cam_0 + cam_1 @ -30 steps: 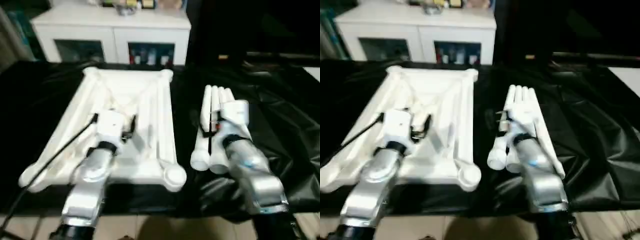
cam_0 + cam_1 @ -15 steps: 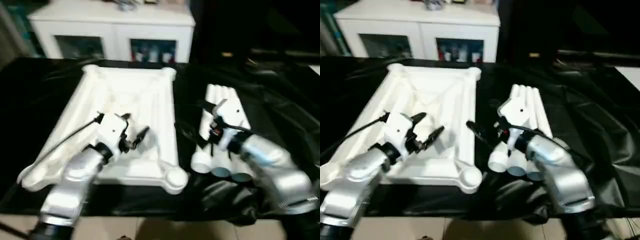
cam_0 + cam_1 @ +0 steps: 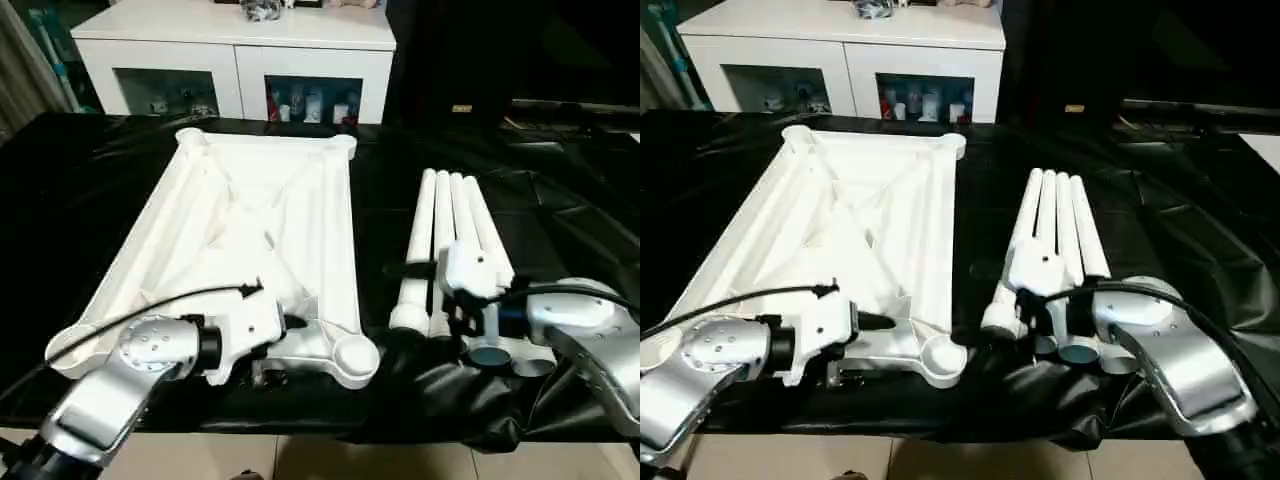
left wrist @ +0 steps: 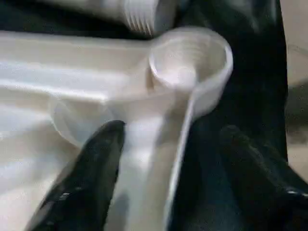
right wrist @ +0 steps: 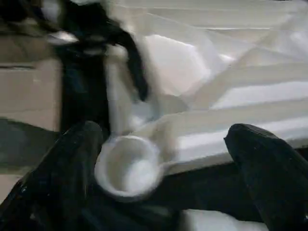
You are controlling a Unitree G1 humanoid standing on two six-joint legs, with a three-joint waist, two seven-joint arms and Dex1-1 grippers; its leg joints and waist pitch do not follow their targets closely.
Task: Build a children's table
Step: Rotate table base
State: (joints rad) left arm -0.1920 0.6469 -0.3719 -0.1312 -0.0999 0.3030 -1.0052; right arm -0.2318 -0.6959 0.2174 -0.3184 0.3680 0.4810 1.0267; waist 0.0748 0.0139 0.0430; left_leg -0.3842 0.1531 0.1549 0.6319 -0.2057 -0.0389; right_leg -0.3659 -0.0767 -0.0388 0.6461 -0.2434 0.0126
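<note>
Although both our grippers, left (image 3: pixel 285 325) and right (image 3: pixel 975 335), stand released astride the tabletop (image 3: pixel 250 230), which lies ribs-up mid-table, four legs (image 3: pixel 450 225) lie beside it; no socket (image 4: pixel 190 67) filled.

Both grippers (image 3: pixel 940 335) swung inward, low.

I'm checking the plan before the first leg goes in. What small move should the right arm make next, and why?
Probably swing the right tool back over the legs and close on the nearest one. Its fingers stand open and hold nothing, all four legs lie side by side on the black cloth, and the tabletop lies underside up with its near corner socket open beside them.
</note>
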